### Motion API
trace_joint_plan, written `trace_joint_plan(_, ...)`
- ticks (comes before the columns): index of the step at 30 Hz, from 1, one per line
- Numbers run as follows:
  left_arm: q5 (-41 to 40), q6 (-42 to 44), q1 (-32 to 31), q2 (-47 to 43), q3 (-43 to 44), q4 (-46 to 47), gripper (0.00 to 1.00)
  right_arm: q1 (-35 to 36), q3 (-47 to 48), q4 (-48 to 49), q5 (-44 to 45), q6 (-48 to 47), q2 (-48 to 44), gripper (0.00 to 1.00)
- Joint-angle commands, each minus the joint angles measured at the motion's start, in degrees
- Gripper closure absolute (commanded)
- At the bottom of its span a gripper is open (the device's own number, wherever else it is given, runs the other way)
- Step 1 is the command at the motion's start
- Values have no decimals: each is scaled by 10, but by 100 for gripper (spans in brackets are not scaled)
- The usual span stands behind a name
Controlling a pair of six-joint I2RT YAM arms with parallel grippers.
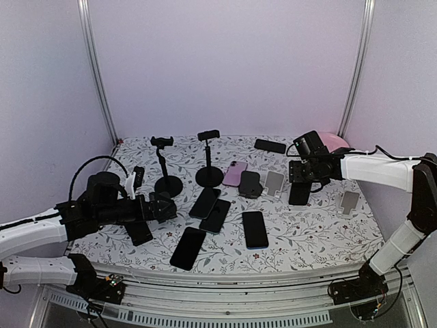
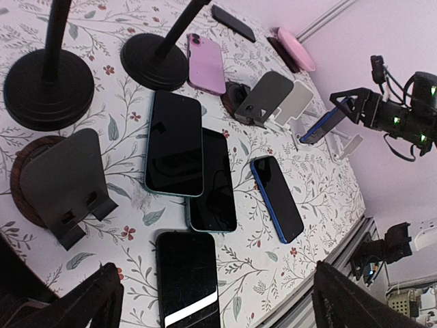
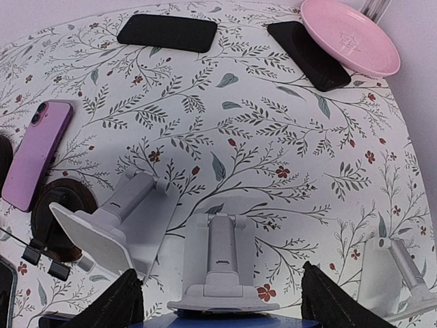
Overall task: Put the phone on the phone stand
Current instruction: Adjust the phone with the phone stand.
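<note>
Quick count across the floral-patterned table (image 1: 321,239): two black pole stands with round bases (image 2: 48,85), two dark grey folding stands (image 2: 65,181), and three white folding stands (image 3: 215,263) in the right wrist view. Lying flat are four dark-screened phones (image 2: 174,143) clustered centre frame in the top view, one lilac phone (image 2: 205,65) back up just behind them, and one black phone (image 3: 167,32) near the far edge. One pink round plate (image 3: 351,34) sits upper right, with a black slab (image 3: 307,48) tucked partly under it (phone or not, I can't tell).

And a seventh phone is in the air! The right gripper (image 3: 220,290) is clamped on a blue-edged dark phone (image 2: 326,123), its jaws fairly wide across it. That puts it right of centre in the top view, over the middle white stand in its own wrist view. From the left wrist its long axis slants from lower left to upper right, thin edge toward that camera. From the right wrist only the blue edge shows, running left to right along the bottom of the frame.

The left gripper (image 2: 217,273) is at lower left in the top view, jaws spread fully, nothing between them.
</note>
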Motion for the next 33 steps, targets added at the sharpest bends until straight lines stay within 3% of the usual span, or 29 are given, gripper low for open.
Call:
trace_joint_plan(1,1,1,7,5,8,6,3,2,17,-11,22,-9,7,26)
trace_joint_plan(33,4,4,7,12,13,8,3,2,15,-18,-24,33,42,25)
